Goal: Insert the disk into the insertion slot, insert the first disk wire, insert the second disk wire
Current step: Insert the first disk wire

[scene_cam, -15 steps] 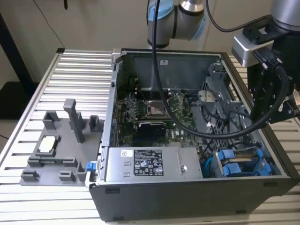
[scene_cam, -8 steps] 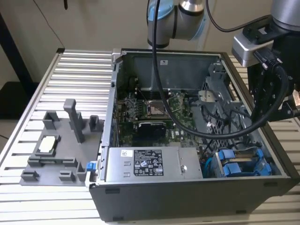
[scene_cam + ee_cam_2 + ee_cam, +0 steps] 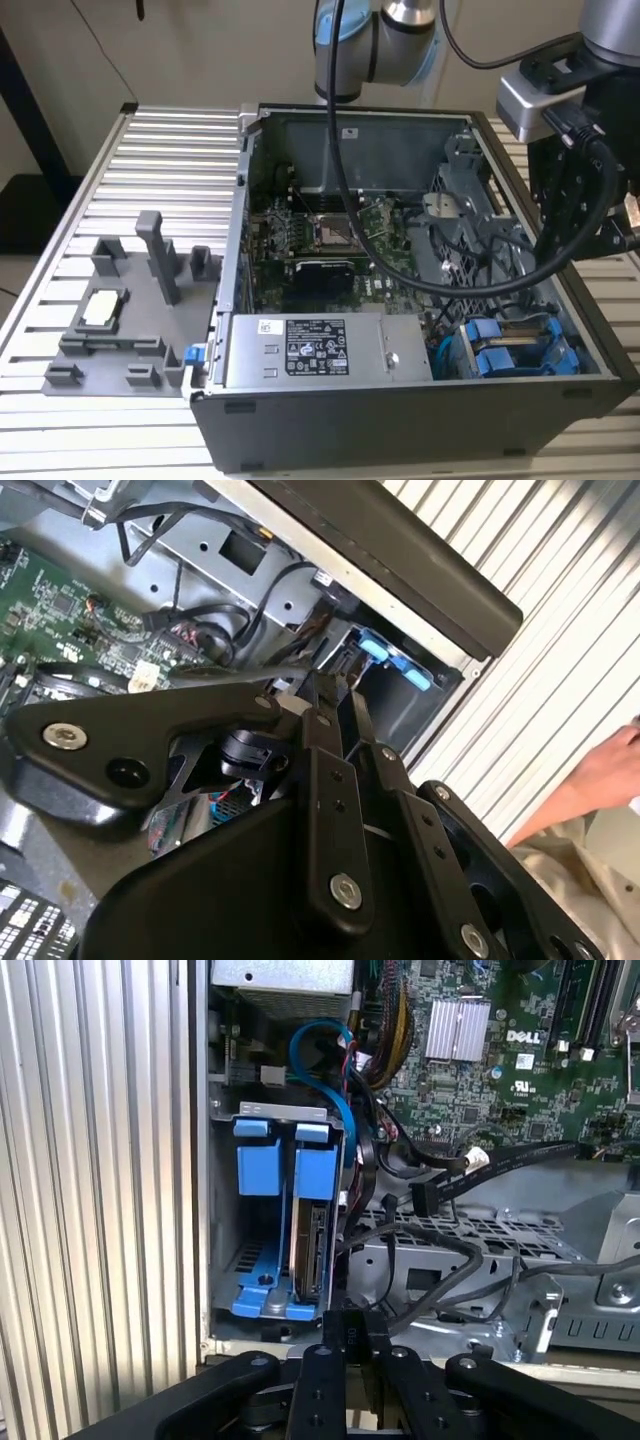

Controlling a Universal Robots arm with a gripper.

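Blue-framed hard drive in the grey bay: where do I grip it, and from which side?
Probably the blue plastic carrier frame's end tab, from the open side of the black case: the silver-grey drive stands on edge, flat faces shut in by the grey sheet-metal bay and the neighbouring blue frame.

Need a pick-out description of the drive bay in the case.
Find the open black computer case. In its near corner on the exterior view's right, past the labelled silver box, sits the drive bay. It holds two bright blue plastic frames, unlike the perforated cage behind it.
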